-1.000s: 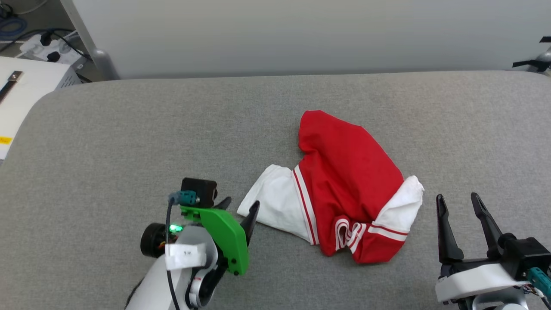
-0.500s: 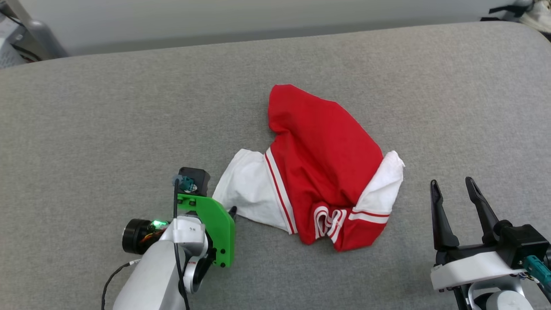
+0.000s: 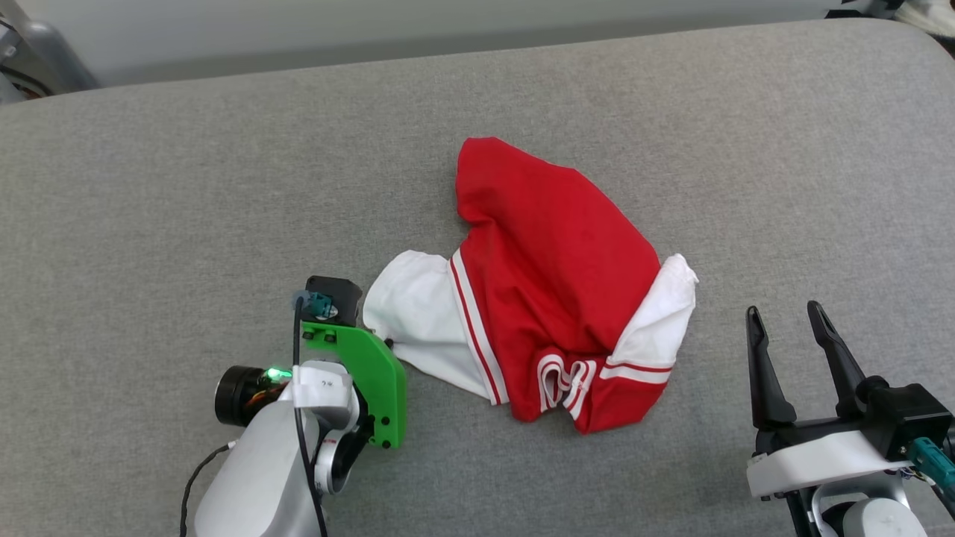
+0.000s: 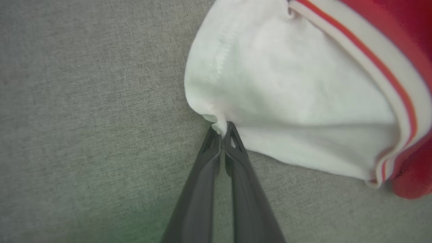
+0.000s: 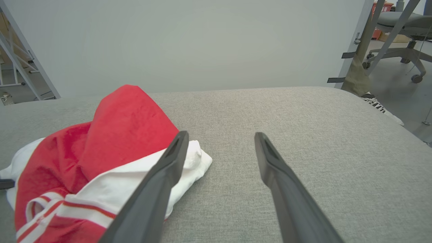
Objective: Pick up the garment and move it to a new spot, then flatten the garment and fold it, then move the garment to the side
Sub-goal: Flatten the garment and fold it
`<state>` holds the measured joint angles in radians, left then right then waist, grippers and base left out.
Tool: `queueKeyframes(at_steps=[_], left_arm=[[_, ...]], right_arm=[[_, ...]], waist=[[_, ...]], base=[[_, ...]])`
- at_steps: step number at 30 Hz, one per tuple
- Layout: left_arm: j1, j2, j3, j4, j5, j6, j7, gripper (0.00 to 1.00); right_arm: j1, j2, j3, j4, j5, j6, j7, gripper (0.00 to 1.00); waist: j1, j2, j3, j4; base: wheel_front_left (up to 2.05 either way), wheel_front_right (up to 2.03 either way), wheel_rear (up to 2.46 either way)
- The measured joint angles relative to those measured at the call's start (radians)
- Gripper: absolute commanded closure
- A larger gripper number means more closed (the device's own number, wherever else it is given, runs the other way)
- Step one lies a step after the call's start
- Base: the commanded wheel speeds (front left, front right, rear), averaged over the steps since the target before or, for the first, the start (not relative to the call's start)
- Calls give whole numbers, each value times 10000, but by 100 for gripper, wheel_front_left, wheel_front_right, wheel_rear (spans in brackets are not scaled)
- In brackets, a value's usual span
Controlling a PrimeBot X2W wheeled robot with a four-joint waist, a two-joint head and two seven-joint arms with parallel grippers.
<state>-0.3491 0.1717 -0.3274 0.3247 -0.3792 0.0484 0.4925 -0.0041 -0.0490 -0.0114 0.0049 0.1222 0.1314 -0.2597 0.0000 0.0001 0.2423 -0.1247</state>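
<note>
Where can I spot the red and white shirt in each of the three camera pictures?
Head view: the garment lies crumpled at the middle of the picture.
Left wrist view: the garment is at the upper right; the left end effector, shut, pinches the edge of its white sleeve.
Right wrist view: the garment is at the lower left, partly behind one finger of the open right end effector.
Shared landmark: the grey padded surface under it.

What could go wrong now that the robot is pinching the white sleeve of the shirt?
1. The left gripper pinches only a tiny bit of the white sleeve at its edge, so the cloth might slip out when lifted.
2. The shirt lies bunched up; lifted by one sleeve, it may hang twisted and be harder to flatten.
3. The right gripper stands open, apart from the shirt, so it could not catch a slip.
</note>
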Motion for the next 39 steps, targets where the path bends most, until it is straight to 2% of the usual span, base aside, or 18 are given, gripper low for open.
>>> queueKeyframes(at_steps=[4, 11, 17, 22, 23, 24, 27, 30, 35, 39], left_arm=[[165, 23, 157, 36, -136, 35, -337, 100], [765, 470, 1037, -602, -464, 458, -949, 100], [1735, 1076, 1776, -1411, -704, 838, -1058, 100], [2596, 1141, 1837, -1613, -963, 880, -1012, 100], [2705, 1137, 1779, -1603, -959, 878, -1007, 21], [2790, 1122, 1743, -1586, -957, 880, -1055, 0], [2801, 1085, 1685, -1584, -892, 872, -1446, 0], [2727, 993, 1636, -1661, -869, 616, -2201, 0], [2303, 949, 1396, -1893, -593, -100, -3994, 0], [2008, 963, 1149, -2042, -226, -715, -5580, 0]], right_arm=[[5, 2, -8, 113, -56, -2, 0, 0], [76, 2, -52, 330, -61, -2, 0, 0], [242, 2, -249, 731, -63, -2, 0, 0], [239, 2, -359, 1101, -63, -2, 0, 0], [239, 2, -360, 1160, -63, -2, 2, 0], [238, 4, -364, 1221, -63, -2, 0, 0], [235, 2, -401, 1335, -63, -2, 0, 0], [234, 2, -495, 1400, -146, -2, 2, 0], [220, 0, -418, 1262, -196, -2, 531, 0], [90, -219, 84, 924, 153, 0, 1845, 0]], waist=[[0, 0, -243, 141], [0, 0, -804, 491], [0, 0, -1124, 841], [0, -1, -1190, 1033], [0, 0, -1193, 1046], [0, -1, -1195, 1060], [0, -1, -1221, 1101], [0, 0, -1290, 1156], [0, 0, -1448, 1347], [0, 0, -1554, 1565]], base=[[0, 0, 0], [0, 0, 0], [0, 0, 0], [0, 0, 0], [0, 0, 0], [0, 0, 0], [0, 0, 0], [0, 0, 0], [0, 0, 0], [0, 0, 0]])
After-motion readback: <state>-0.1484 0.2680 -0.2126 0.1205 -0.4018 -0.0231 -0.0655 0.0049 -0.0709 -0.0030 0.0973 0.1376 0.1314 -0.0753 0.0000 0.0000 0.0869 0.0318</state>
